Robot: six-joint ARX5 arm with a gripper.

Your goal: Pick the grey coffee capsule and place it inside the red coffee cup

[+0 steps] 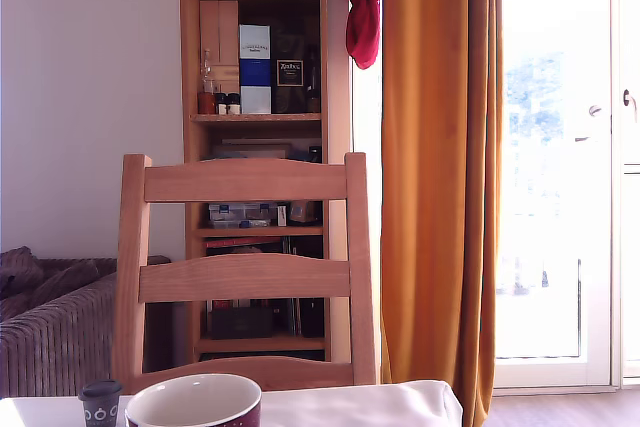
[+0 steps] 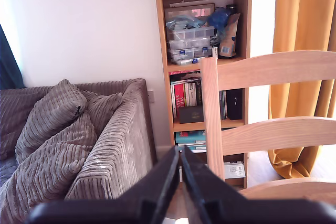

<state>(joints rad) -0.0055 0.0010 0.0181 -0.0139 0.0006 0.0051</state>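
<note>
Grey coffee capsule [image 1: 100, 402]: upright, just left of red coffee cup [image 1: 194, 403] in the exterior view. Gripper [image 2: 179, 157]: jaws nearly closed, empty, facing chair back and bookshelf.

End effector [image 2: 180, 169] visible in wrist view only: black fingers [image 2: 157, 184] converge to near-touching tips, nothing held between. Aimed level toward wooden chair [image 2: 262, 129] backrest, beside its post.

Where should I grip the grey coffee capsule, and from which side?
Probably from above, fingers across its round side wall below the flat top. The grey coffee capsule stands upright, and the red coffee cup crowds its exterior-view right.
</note>
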